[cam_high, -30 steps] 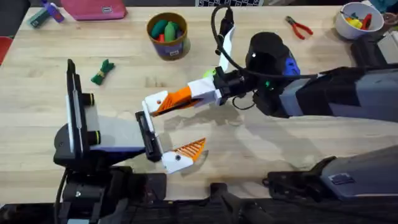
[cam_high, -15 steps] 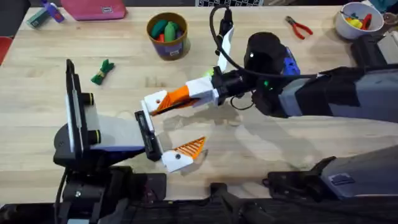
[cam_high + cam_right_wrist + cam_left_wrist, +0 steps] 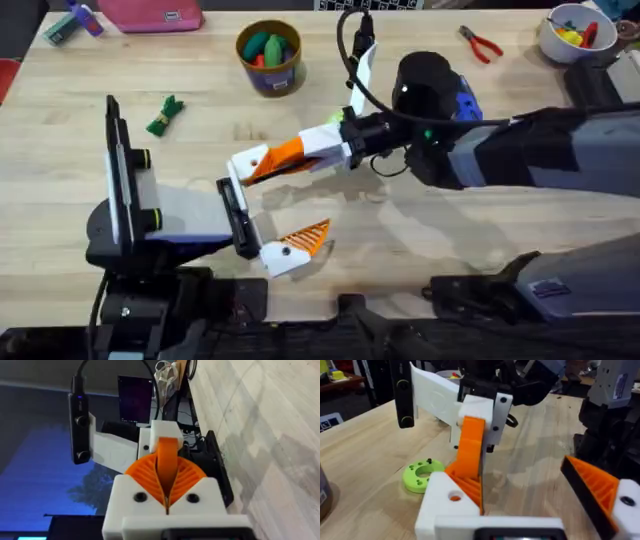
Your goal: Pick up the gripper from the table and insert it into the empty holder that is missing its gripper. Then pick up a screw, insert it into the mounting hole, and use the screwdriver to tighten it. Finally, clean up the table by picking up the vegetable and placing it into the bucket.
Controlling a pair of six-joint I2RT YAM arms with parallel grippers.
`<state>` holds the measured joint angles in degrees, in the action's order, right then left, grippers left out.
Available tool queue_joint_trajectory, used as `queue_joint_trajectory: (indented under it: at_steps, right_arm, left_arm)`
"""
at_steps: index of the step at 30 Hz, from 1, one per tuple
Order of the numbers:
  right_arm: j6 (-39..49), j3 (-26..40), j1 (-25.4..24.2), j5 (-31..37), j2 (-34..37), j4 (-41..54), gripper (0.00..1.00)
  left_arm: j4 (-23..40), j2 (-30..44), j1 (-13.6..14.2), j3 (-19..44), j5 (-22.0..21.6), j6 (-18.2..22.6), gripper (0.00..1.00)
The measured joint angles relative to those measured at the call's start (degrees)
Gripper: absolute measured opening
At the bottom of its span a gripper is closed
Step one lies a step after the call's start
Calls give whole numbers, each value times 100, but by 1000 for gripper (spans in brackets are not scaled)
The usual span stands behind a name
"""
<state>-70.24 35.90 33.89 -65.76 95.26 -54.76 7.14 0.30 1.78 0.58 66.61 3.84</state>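
Between the two arms, near the table's middle, the gripper (image 3: 283,155), an orange wedge finger, is pinched in the right gripper (image 3: 290,155), whose white-based orange pads are pressed together on it; in the right wrist view the wedge (image 3: 167,462) stands upright between the ribbed pads (image 3: 145,475), its far end meeting the holder (image 3: 162,435). The holder (image 3: 246,166), a white blocky mount on the left arm, touches the wedge's tip in the overhead view; the left wrist view shows the orange piece (image 3: 470,445) running up against the white block (image 3: 480,412). The left gripper (image 3: 265,215) is spread wide: one side is the holder, the other a white base with a ribbed orange tip (image 3: 305,240) lying well apart toward the near edge. The surface is a pale wood table (image 3: 520,230) with plank seams, faintly shadowed under the right arm. A flat bright-green ring (image 3: 422,472) lies on the wood just beside the meeting fingers. The vegetable (image 3: 165,115), dark green with a lighter band, lies toward the far left, well apart from both arms. The bucket (image 3: 269,55), yellow-brown rimmed, stands at the far middle holding green and red items. The screwdriver (image 3: 462,103), blue, shows partly behind the right arm. Red-handled pliers (image 3: 482,44) and a white bowl (image 3: 570,35) sit at the far right, a pink case (image 3: 150,14) at the far left edge. Beyond the table the room is dark, with black stands and cables.
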Motion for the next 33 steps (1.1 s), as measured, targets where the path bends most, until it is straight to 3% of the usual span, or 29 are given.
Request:
queue_joint_trajectory:
  at_steps: [33]
  right_arm:
    - [-50, -46, 22, 168, 0, -204, 8]
  left_arm:
    - [-7, 0, 0, 0, -46, 20, 987]
